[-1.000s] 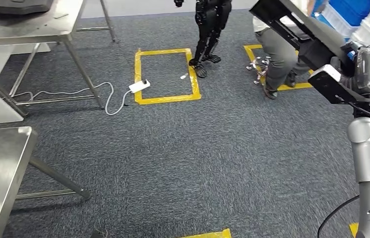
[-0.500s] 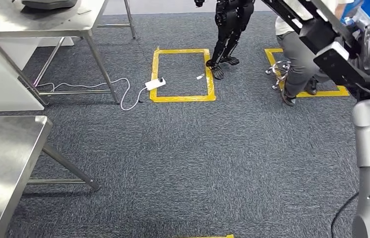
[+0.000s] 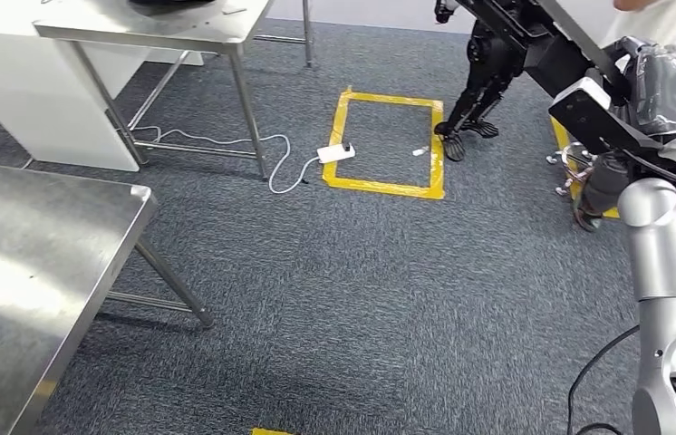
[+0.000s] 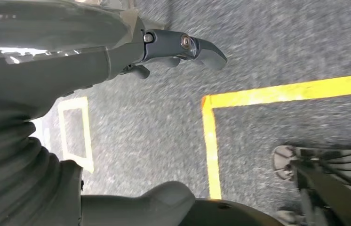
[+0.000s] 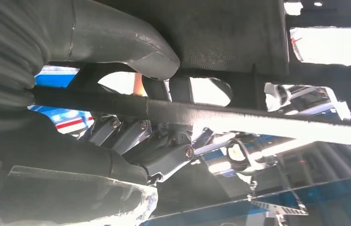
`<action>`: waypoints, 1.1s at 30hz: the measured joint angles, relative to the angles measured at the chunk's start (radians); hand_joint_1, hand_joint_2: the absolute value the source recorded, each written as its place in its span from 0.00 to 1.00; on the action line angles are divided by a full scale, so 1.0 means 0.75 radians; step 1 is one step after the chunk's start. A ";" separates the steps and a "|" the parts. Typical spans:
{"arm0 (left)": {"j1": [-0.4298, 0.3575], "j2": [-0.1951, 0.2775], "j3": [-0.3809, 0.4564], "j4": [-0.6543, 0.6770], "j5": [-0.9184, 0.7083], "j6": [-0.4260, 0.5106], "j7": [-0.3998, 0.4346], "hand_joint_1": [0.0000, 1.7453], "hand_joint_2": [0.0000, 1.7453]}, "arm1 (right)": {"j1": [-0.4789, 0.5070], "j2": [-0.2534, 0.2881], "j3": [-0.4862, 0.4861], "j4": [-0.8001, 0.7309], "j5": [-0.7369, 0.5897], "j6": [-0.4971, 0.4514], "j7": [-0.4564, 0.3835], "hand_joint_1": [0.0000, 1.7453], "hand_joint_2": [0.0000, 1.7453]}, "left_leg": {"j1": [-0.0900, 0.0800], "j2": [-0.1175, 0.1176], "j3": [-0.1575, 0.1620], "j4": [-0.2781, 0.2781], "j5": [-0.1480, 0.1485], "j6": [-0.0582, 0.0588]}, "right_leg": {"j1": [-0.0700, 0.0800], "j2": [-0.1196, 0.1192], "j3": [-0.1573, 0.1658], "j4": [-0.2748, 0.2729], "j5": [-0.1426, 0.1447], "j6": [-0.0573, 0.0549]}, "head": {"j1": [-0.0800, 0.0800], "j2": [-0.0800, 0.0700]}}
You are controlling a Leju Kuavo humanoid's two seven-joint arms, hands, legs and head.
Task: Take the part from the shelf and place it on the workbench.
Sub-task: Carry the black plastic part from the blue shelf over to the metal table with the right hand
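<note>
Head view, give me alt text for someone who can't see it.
The robot's right hand holds a black part raised at upper right above grey carpet. A steel workbench is at lower left, and a second steel table stands behind it. Yellow floor tape frames a white power strip.

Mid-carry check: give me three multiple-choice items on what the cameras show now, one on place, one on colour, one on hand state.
1. Where is the steel workbench in the head view?
A. lower left
B. upper right
C. centre

2. What colour is the floor tape rectangle?
A. red
B. yellow
C. white

3. What is the right hand doing?
A. hanging empty
B. resting on the table
C. gripping the black part

Answers: 1 A, its top fills that corner. 2 B, plainly yellow on grey carpet. 3 C, the thumb and fingers wrap the part's bar.
</note>
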 joint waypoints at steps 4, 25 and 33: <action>0.010 0.003 0.000 0.001 -0.002 -0.009 0.041 0.00 1.00 | -0.001 0.002 0.004 0.003 -0.004 0.004 0.001 1.00 1.00 | -0.001 -0.034 -0.016 0.007 -0.002 -0.029 | 0.002 0.001 0.036 -0.064 0.023 -0.033 | -0.001 0.000; 0.007 0.000 0.000 0.001 -0.036 -0.030 0.047 0.00 1.00 | 0.019 -0.050 0.000 0.003 -0.026 0.016 -0.009 1.00 1.00 | -0.020 0.100 0.021 -0.031 0.010 0.032 | 0.034 -0.045 -0.066 0.220 -0.130 -0.062 | -0.009 0.000; 0.010 -0.002 -0.002 0.001 -0.066 -0.030 0.049 0.00 1.00 | 0.059 -0.059 -0.006 -0.012 -0.013 0.009 0.001 1.00 1.00 | -0.002 -0.023 0.002 0.013 -0.011 -0.019 | -0.007 0.014 0.058 -0.061 0.000 0.002 | -0.005 0.000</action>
